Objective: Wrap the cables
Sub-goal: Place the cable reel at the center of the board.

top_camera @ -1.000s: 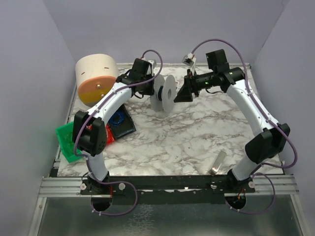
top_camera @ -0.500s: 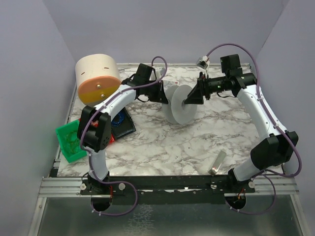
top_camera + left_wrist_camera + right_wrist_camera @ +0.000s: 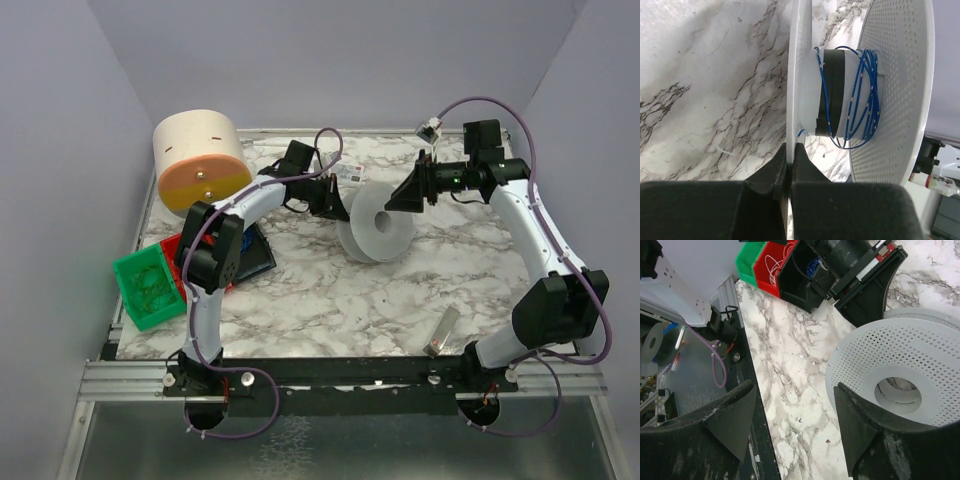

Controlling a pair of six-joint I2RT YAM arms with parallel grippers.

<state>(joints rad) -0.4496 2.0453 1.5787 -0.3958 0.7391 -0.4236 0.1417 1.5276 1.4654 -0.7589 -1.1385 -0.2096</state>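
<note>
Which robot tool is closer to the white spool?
Left. The left tool pinches the spool by one rim; the right tool is open, close beside its other side.

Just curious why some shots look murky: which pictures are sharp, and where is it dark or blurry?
Top external view: soft even light, no hard shadows, spool crisp. Left wrist view: left gripper is a near-black mass; the spool's holes sharp. Right wrist view: right gripper looms dark and slightly soft, marble table sharp.
</note>
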